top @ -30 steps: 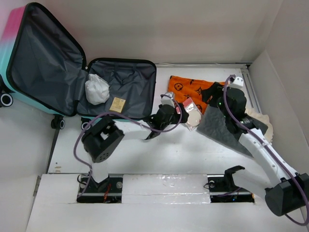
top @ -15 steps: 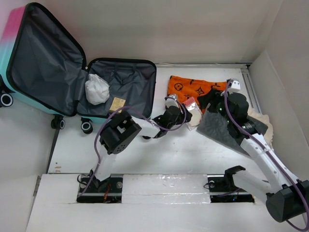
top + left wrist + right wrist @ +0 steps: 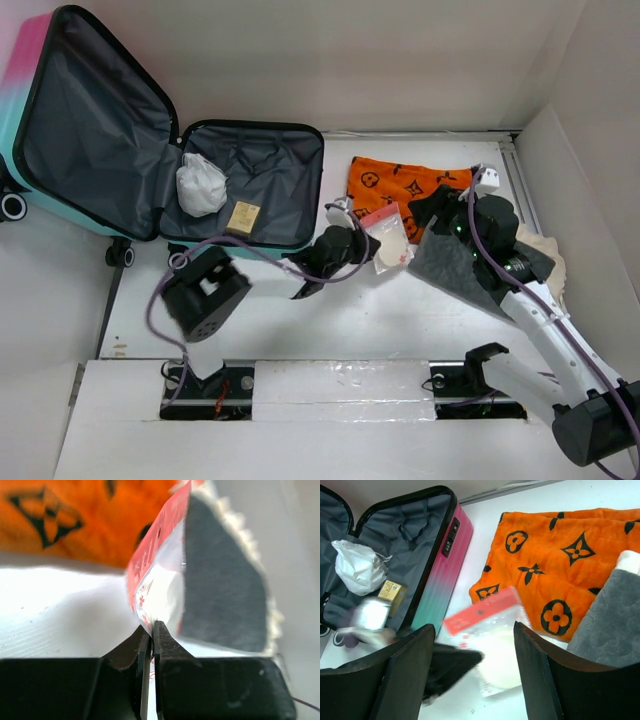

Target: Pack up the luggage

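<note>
top external: open pink-to-teal hard-shell luggage (image 3: 275, 185) at left holds a crumpled white bag (image 3: 201, 184) and tan packet (image 3: 243, 216). left gripper (image 3: 151, 630) pinches a red-topped clear pouch (image 3: 388, 240), right gripper (image 3: 472, 630) is spread, empty; orange patterned blanket (image 3: 400, 185) and grey towel (image 3: 455, 265) not yet packed.

There was one suitcase (image 3: 90, 130), one orange cloth (image 3: 400, 180), one grey mat (image 3: 455, 265), one cream cloth (image 3: 545, 250), one red-topped pouch (image 3: 388, 238), one white bundle (image 3: 200, 185) and one tan packet (image 3: 243, 216). Arms numbered two: a left arm (image 3: 205, 300) and a right arm (image 3: 545, 320).
</note>
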Action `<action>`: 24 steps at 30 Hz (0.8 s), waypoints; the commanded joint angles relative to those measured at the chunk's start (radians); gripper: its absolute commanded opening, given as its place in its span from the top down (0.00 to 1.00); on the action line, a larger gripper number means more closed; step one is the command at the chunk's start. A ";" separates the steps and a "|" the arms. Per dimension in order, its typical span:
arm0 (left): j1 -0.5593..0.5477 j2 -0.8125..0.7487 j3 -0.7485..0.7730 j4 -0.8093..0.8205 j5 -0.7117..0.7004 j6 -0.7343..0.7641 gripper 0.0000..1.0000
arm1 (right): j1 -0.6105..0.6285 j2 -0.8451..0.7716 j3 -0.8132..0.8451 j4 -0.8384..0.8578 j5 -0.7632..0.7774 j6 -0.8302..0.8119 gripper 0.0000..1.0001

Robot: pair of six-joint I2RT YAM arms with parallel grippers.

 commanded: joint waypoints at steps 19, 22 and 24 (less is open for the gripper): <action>0.587 -0.698 -0.197 -0.263 -0.039 0.090 0.00 | 0.042 0.004 0.025 0.056 -0.010 -0.005 0.30; 0.375 -0.707 -0.151 -0.262 -0.122 0.166 0.00 | 0.052 0.004 0.047 0.056 0.000 0.005 0.30; 0.245 -0.664 -0.086 -0.288 -0.209 0.236 0.00 | 0.052 -0.005 0.068 0.019 0.022 0.005 0.30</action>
